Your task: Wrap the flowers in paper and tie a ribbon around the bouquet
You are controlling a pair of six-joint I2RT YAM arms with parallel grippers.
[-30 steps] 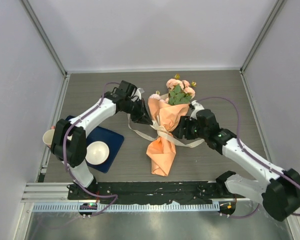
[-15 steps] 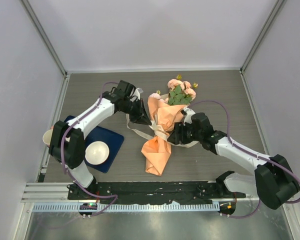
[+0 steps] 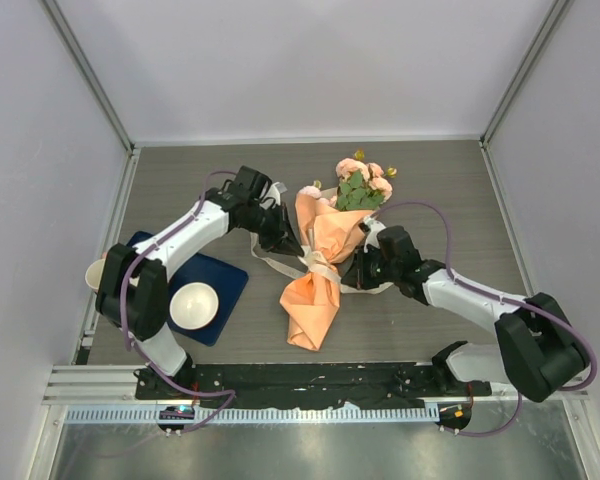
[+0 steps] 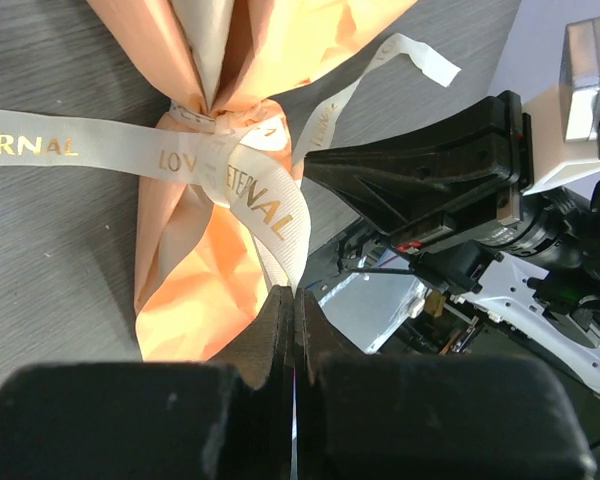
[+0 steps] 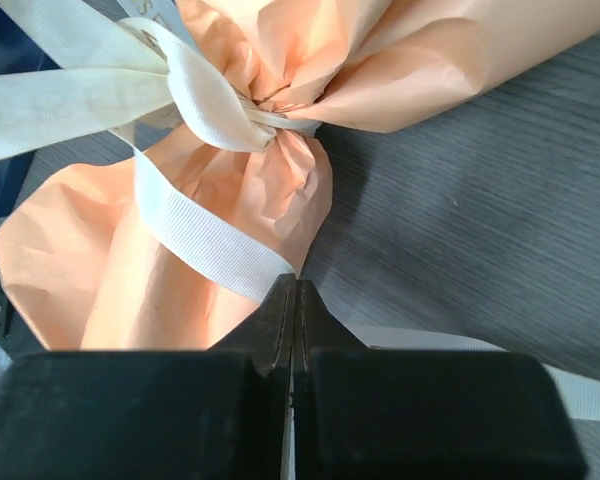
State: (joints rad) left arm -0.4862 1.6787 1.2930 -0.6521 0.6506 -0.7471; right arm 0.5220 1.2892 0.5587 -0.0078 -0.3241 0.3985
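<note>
top external: left gripper (image 3: 292,243) just left of bouquet (image 3: 325,235), pinched shut on ribbon (image 4: 40,146) tail; right gripper (image 3: 352,273) just right of it, same. ribbon soft & slippery, paper (image 5: 420,70) crushes easy, so hold tails nr knot, pull gently.

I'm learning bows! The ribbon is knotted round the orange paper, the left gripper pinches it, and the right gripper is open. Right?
Not quite. The right gripper is shut, pinching the ribbon too; the right wrist view shows it. The ribbon is knotted round the orange paper, and the left gripper pinches it.
</note>
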